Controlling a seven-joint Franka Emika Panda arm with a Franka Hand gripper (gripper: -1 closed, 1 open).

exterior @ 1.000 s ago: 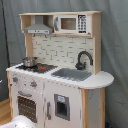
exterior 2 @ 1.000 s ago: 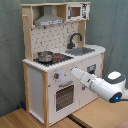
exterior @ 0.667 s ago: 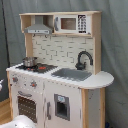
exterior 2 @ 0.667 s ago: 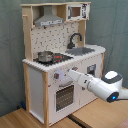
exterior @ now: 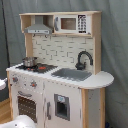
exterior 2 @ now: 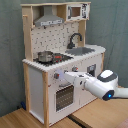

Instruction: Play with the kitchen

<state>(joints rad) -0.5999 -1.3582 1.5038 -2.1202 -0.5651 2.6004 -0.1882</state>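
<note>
**Observer:** Where is the kitchen right now, and where are you on it?

**Operator:** The kitchen stands against the grey curtain on the wooden floor. In the second exterior view my arm reaches in from the second exterior view's right, and the hand sits in front of the knob panel just above the oven door. It is not clenched on a knob, but I can't tell whether its fingers are open or closed; its tip merges with the white front.

**Observer:** Why approach from that side?

**Operator:** The knobs face outward on the front panel, so I judge a level reach straight at the panel is the only way to turn one. It also keeps me below the counter, clear of the small pot on the hob, and well away from the black faucet and sink.

**Observer:** Anything changed from a second ago?

**Operator:** Yes. The arm has pushed further towards the second exterior view's left; earlier the hand covered the right knob, now it is in front of the gap between the knobs. In the first exterior view only slivers of the arm show at the lower left edge. The pot, hood and microwave have not shifted.
</note>
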